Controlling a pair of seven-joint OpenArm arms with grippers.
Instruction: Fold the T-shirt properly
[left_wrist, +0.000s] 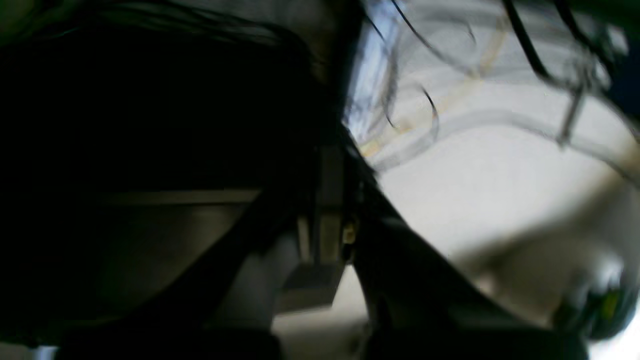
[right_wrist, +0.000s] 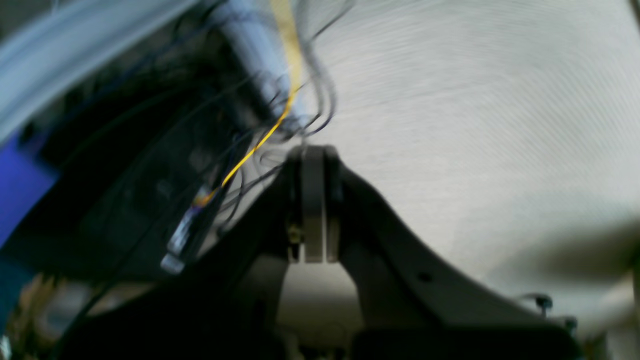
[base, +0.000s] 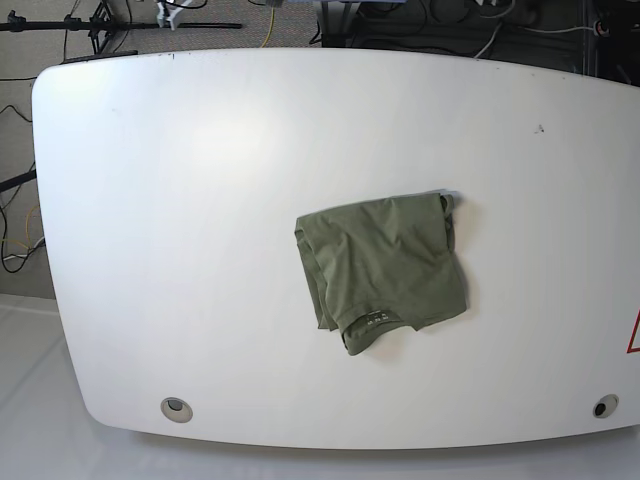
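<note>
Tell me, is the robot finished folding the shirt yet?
Nearly, it seems. The T-shirt already lies on the white table as a small folded bundle, its edges a bit uneven. Neither arm shows in the base view. The left gripper and right gripper are shut and empty. Maybe only tidying remains.

Plain olive-green T-shirt (base: 385, 268) — small pale print at the collar, white table (base: 180, 220)

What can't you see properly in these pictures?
- Base view: both arms are out of frame; only the T-shirt on the table shows. Its underside and inner folds are hidden by its own top layer.
- Left wrist view: the left half is nearly black and the rest is smeared by blur.
- Right wrist view: blurred cables; no shirt in view.
</note>
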